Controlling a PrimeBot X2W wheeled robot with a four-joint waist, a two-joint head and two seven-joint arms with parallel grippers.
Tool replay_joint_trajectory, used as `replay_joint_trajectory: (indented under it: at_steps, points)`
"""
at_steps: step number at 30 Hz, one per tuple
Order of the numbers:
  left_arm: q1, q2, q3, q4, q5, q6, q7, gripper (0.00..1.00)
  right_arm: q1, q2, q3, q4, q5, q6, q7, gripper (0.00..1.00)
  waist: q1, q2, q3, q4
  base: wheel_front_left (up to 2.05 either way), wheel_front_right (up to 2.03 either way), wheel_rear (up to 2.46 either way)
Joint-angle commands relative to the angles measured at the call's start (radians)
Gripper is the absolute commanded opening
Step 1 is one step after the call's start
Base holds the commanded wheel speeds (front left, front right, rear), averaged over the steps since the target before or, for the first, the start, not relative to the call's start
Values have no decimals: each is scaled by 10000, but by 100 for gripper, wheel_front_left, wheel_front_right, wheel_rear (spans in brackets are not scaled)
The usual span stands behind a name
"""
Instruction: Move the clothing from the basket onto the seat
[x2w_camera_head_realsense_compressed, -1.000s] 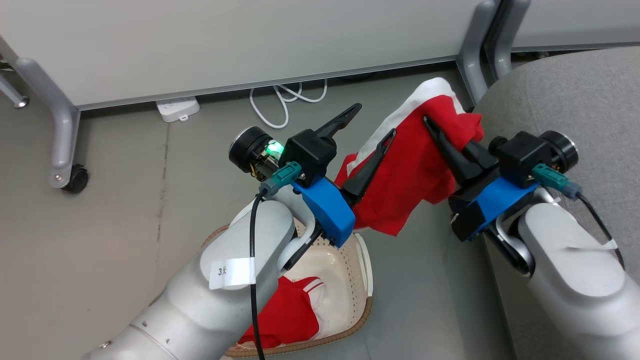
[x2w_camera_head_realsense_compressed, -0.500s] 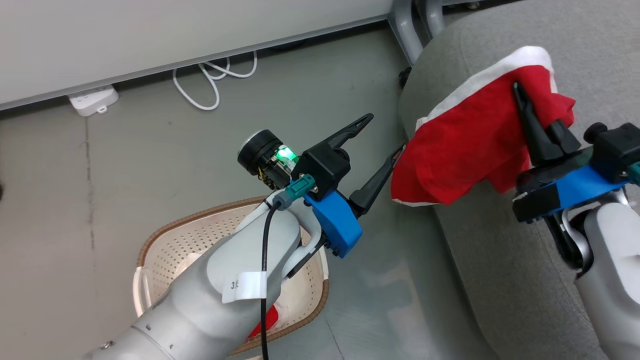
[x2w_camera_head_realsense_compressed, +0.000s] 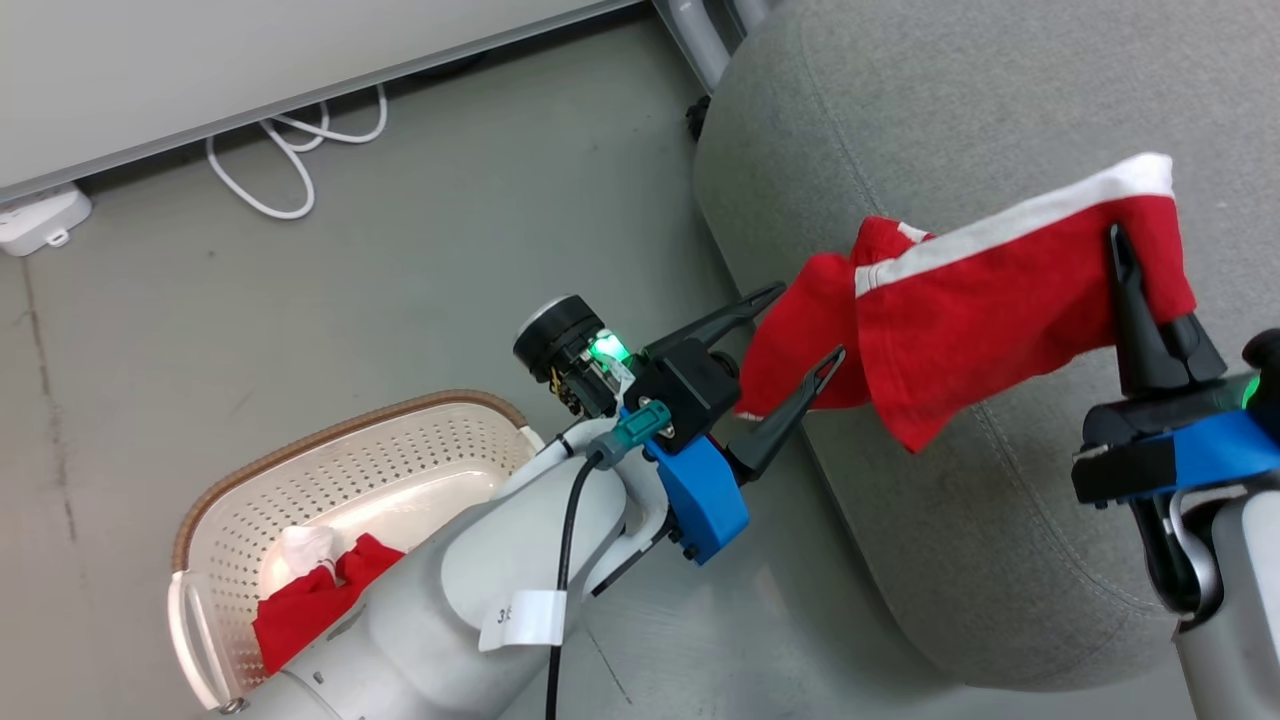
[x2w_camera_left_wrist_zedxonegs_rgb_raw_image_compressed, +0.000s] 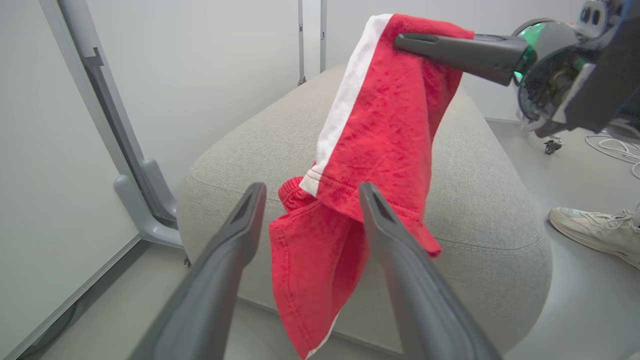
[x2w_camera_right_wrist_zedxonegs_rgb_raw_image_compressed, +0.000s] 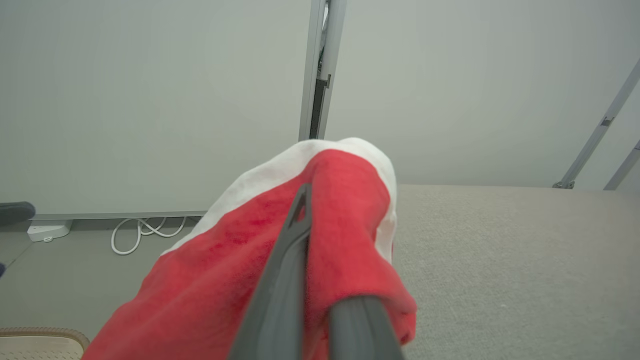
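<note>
One red garment (x2w_camera_head_realsense_compressed: 980, 300) with a white stripe hangs in the air over the grey seat (x2w_camera_head_realsense_compressed: 900, 130), and my right gripper (x2w_camera_head_realsense_compressed: 1118, 240) is shut on its upper edge. The cloth's low end droops past the seat's left edge, between the spread fingers of my open left gripper (x2w_camera_head_realsense_compressed: 805, 322). In the left wrist view the garment (x2w_camera_left_wrist_zedxonegs_rgb_raw_image_compressed: 380, 130) dangles just beyond that gripper (x2w_camera_left_wrist_zedxonegs_rgb_raw_image_compressed: 310, 195), in front of the seat (x2w_camera_left_wrist_zedxonegs_rgb_raw_image_compressed: 480, 165). The right wrist view has the cloth (x2w_camera_right_wrist_zedxonegs_rgb_raw_image_compressed: 235, 255) draped over the shut gripper (x2w_camera_right_wrist_zedxonegs_rgb_raw_image_compressed: 302, 192). A second red garment (x2w_camera_head_realsense_compressed: 310, 600) lies in the basket (x2w_camera_head_realsense_compressed: 340, 440) at lower left.
White partition panels on grey legs (x2w_camera_head_realsense_compressed: 690, 30) stand behind the seat. A power strip (x2w_camera_head_realsense_compressed: 35, 220) and a looped white cable (x2w_camera_head_realsense_compressed: 290, 160) lie on the grey floor by the wall. A person's pale shoe (x2w_camera_left_wrist_zedxonegs_rgb_raw_image_compressed: 590, 227) rests on the floor beside the seat.
The head camera has swung right. My right gripper has carried the red garment from beside the seat to above its cushion. The left gripper stays open near the cloth's trailing end.
</note>
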Motion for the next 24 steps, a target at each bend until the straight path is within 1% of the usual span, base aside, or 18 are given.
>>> replay_joint_trajectory:
  at_steps: [1, 6, 12, 18, 21, 24]
  points:
    - [128, 23, -40, -11, 47, -75, -48, 100, 207, 65, -75, -81, -72, 1, -34, 0, 0, 0, 48, -108, 0, 0, 0]
    - [199, 29, -156, -74, 26, -73, -48, 100, 559, 259, -284, -226, -100, 1, -34, 0, 0, 0, 46, -275, 0, 0, 0]
    - [206, 60, -101, -188, 30, -78, -48, 100, 607, 348, -352, -312, -163, 1, -36, 0, 0, 0, 1, -355, 0, 0, 0]
    - [149, 185, 146, -416, 119, 31, -48, 100, 160, 194, -540, -709, -396, 1, -36, 0, 0, 0, 150, -400, 0, 0, 0]
    - [-39, 291, 276, -593, 202, 116, -48, 100, -244, 91, -740, -1002, -533, 1, -34, 0, 0, 0, 451, -431, 0, 0, 0]
    - [-171, 473, 445, -825, 348, 188, -48, 100, -908, 78, -1179, -1328, -771, 1, -36, 0, 0, 0, 891, -472, 0, 0, 0]
